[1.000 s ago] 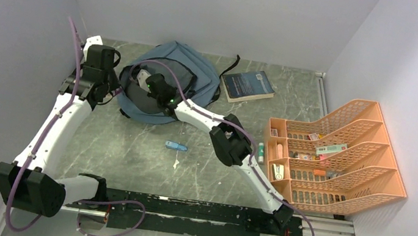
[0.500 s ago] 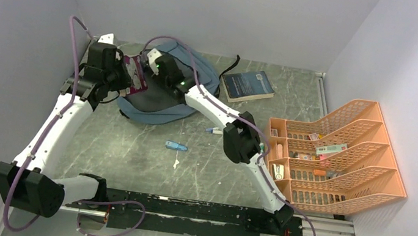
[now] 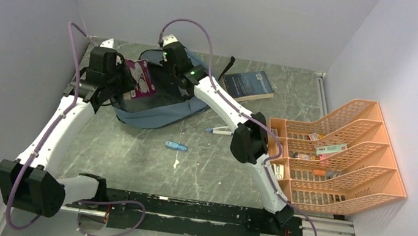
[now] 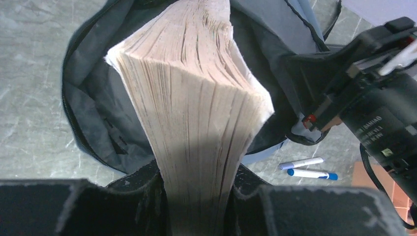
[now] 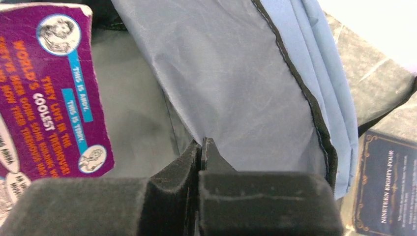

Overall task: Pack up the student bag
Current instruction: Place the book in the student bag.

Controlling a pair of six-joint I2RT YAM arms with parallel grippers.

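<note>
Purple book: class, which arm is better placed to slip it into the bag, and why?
Left. The left gripper holds the book over the open bag; the right gripper is shut on the bag's flap.

Shows the right gripper pressed tight on a fold of the student bag, with grey-blue fabric stretched upward and grey lining beneath. Has a purple treehouse paperback at left, in front of the lining. Catches a Nineteen Eighty-Four book lying on the table at lower right, just beside the bag.
</note>
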